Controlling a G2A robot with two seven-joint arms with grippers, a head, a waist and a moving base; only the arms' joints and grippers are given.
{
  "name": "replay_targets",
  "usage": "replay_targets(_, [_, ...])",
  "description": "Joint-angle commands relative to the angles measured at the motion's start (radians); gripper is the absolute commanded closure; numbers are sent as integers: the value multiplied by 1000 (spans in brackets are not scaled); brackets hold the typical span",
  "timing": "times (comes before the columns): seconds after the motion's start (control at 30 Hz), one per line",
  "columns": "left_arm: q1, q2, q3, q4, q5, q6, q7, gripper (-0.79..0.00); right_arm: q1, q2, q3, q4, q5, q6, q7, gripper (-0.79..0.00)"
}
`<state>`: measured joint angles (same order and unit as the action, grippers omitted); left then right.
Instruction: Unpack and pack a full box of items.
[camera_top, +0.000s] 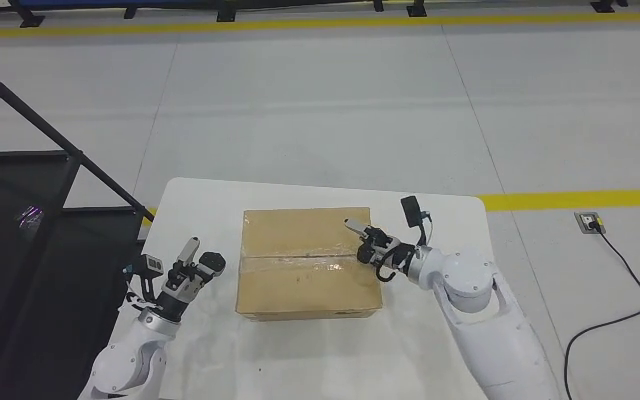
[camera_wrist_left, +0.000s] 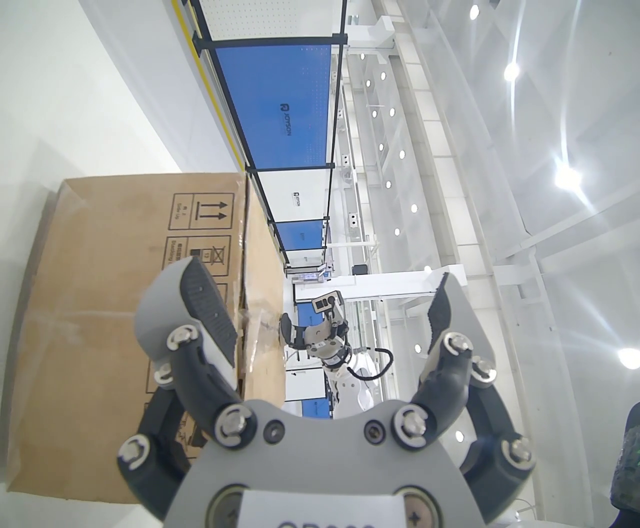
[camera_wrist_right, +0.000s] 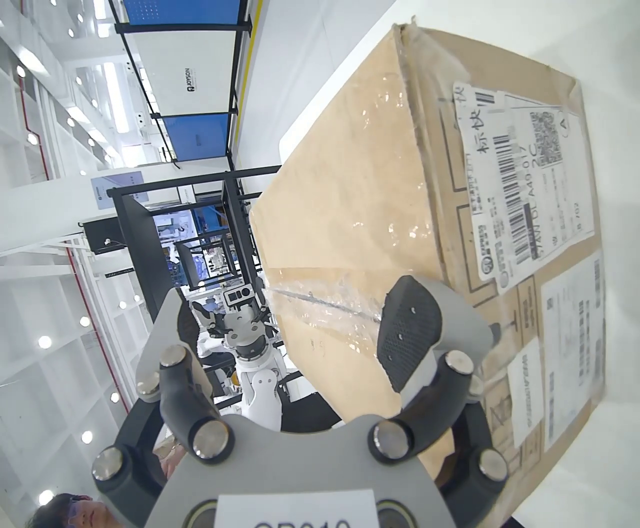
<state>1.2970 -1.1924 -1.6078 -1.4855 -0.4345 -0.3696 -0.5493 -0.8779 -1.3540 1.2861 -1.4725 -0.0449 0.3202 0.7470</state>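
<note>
A closed brown cardboard box (camera_top: 308, 262) with clear tape along its top seam sits in the middle of the white table (camera_top: 420, 340). My left gripper (camera_top: 200, 258) is open beside the box's left side, a little apart from it; the left wrist view shows the box (camera_wrist_left: 100, 320) behind one fingertip (camera_wrist_left: 207, 310). My right gripper (camera_top: 362, 236) is open at the box's upper right edge. In the right wrist view one finger pad (camera_wrist_right: 407, 332) lies over the taped seam (camera_wrist_right: 325, 300) near the labelled side (camera_wrist_right: 525, 200).
A black frame and dark mat (camera_top: 50, 260) stand just left of the table. The table's front (camera_top: 300, 370) and right parts are bare. A yellow floor line (camera_top: 560, 200) and a floor socket with cable (camera_top: 590, 222) lie to the right.
</note>
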Motion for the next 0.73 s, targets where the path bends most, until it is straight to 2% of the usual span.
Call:
replay_targets(0.0, [0,0,0,0,1,0,-1,-785,-14,3,9,-15,6,-10,-7,-785])
replay_targets(0.27, [-4,2,-4,0,1,-4,3,-785,-69,14,57,-77,38,-54,-39,-785])
replay_targets(0.6, [24,9,-66,-20,-56,-24,-6,-785,-189,36,174,-179,120,-255,-41,-785])
replay_targets(0.7, [44,11,-84,-39,-67,-31,-15,-785,-192,37,177,-180,121,-261,-35,-785])
